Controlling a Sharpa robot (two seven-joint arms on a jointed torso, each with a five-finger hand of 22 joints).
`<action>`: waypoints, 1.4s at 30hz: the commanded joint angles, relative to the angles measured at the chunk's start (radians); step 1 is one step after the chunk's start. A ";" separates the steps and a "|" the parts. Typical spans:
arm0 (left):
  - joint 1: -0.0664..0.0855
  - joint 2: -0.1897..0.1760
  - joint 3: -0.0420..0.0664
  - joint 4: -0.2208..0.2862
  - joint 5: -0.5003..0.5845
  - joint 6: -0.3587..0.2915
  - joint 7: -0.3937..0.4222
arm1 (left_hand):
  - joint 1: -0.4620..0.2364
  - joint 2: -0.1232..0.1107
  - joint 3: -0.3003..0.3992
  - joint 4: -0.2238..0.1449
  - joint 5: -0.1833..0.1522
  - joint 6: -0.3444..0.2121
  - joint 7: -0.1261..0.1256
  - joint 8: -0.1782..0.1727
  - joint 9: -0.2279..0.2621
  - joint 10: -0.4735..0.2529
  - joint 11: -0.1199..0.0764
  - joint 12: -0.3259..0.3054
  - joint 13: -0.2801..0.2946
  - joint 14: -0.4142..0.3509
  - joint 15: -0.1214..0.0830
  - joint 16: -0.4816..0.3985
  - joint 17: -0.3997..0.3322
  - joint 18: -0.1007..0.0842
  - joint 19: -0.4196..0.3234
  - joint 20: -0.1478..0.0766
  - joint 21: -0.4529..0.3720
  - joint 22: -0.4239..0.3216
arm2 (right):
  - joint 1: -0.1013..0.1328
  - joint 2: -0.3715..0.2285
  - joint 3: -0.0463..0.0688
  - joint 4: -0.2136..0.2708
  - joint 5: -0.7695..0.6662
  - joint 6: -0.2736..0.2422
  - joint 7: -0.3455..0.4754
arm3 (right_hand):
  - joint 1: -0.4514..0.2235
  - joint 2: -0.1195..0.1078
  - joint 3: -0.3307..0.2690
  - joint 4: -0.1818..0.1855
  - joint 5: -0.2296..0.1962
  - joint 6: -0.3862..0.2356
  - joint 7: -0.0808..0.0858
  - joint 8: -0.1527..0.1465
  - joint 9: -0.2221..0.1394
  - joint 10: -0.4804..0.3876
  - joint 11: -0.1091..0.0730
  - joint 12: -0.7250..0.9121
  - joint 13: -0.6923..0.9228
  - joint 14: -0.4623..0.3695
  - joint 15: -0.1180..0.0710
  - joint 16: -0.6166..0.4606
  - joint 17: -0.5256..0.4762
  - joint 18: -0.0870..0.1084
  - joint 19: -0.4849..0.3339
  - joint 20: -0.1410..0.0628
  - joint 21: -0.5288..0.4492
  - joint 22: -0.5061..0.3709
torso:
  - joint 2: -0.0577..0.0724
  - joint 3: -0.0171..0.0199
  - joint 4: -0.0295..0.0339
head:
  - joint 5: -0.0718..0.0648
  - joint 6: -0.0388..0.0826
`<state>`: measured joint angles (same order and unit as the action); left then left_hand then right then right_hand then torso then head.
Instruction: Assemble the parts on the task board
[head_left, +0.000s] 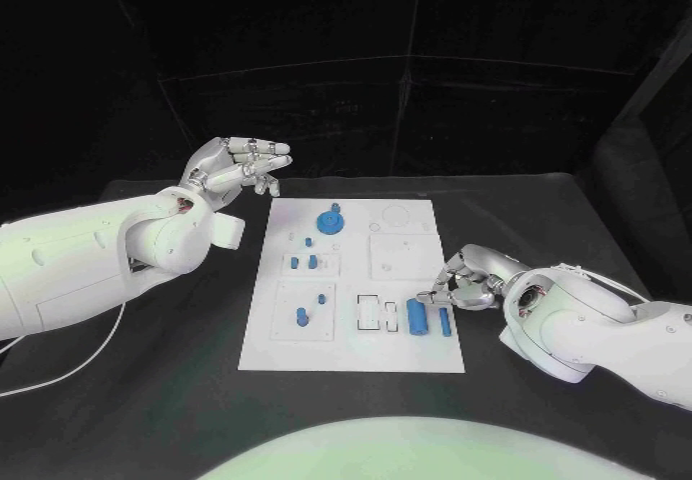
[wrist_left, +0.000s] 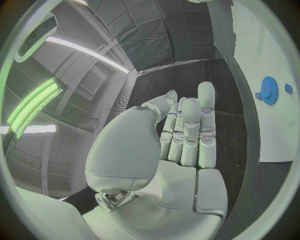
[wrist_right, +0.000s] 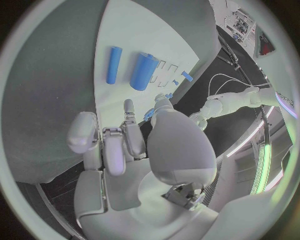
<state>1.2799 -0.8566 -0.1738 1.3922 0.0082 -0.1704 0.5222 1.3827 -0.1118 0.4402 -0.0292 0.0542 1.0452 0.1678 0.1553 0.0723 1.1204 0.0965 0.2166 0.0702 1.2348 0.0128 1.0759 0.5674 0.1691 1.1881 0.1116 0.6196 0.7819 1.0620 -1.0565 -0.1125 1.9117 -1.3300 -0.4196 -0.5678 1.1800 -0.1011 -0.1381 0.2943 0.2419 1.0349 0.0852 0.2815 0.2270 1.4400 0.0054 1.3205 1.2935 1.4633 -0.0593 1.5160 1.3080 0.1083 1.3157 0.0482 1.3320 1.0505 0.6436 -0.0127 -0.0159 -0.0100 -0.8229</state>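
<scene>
Head view: task board (head_left: 353, 350) sits mid-tabletop with blue parts (head_left: 417, 317) scattered, so assembly looks barely begun. Left hand (head_left: 238, 165) hovers empty, fingers curled.

Right wrist view: right hand (wrist_right: 134, 135) hovers empty beside two loose cylinders (wrist_right: 143, 71).

Harsh overhead light bleaches my white arms and the task board (head_left: 352, 290) against black table and backdrop. Green-tinged strip lights glare at my wrist cameras' rims, where fisheye bends every straight edge.
</scene>
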 joint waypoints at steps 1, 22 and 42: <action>0.001 -0.001 0.000 0.002 0.002 0.013 0.005 | 0.001 0.007 -0.004 -0.005 0.003 -0.001 0.005 0.000 -0.001 -0.002 0.004 -0.002 0.000 -0.003 0.002 -0.006 -0.002 0.014 0.001 0.003 -0.004 -0.002 | -0.004 0.007 -0.001 0.001 -0.056 0.041 -0.049 | -0.012 0.001 -0.007 0.000 -0.005 -0.007 0.002 0.005 0.005 0.006 0.003 0.004 0.003 0.081 0.002 0.004 0.125 -0.010 -0.001 0.005 0.007 0.002 | 0.001 -0.0002 0.0005 | 0.001 -0.001; 0.000 -0.007 0.000 0.004 0.002 0.013 0.004 | 0.000 0.007 -0.005 -0.005 0.003 0.000 0.005 0.000 -0.001 -0.001 0.004 -0.002 0.001 -0.003 0.002 -0.006 -0.001 0.014 0.001 0.003 -0.005 -0.002 | -0.035 0.071 -0.002 -0.045 -0.096 0.102 -0.071 | -0.014 0.002 -0.015 -0.002 -0.009 -0.001 -0.002 0.017 0.017 0.007 0.000 0.005 0.010 0.082 0.000 0.006 0.130 -0.011 0.000 0.005 0.009 0.006 | 0.001 -0.0010 0.0013 | 0.005 -0.007; 0.000 -0.011 0.000 0.004 0.002 0.014 0.003 | 0.001 0.007 -0.005 -0.006 0.003 0.000 0.005 0.000 -0.001 -0.001 0.004 -0.001 0.001 -0.003 0.002 -0.006 -0.002 0.014 0.001 0.003 -0.005 -0.002 | -0.045 0.093 -0.002 -0.044 -0.150 0.093 -0.093 | 0.067 0.052 -0.021 -0.006 0.131 -0.001 -0.010 0.052 0.066 0.014 -0.007 0.007 0.033 0.084 -0.006 0.009 0.140 -0.012 0.003 -0.001 0.013 0.016 | 0.000 0.0007 0.0001 | 0.007 -0.009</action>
<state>1.2786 -0.8667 -0.1749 1.3943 0.0083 -0.1679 0.5212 1.3827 -0.1118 0.4374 -0.0320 0.0542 1.0452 0.1678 0.1553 0.0725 1.1204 0.0965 0.2166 0.0702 1.2348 0.0128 1.0759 0.5667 0.1690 1.1881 0.1115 0.6197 0.7809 1.0198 -0.9603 -0.1113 1.8641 -1.4641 -0.3206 -0.6440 1.2469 -0.0604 -0.1523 0.2891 0.3670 1.0314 0.0789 0.3300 0.2909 1.4475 -0.0022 1.3246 1.3081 1.4633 -0.0592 1.5198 1.3075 0.1085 1.3156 0.0482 1.3427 1.0663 0.6442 -0.0128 -0.0153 -0.0026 -0.8329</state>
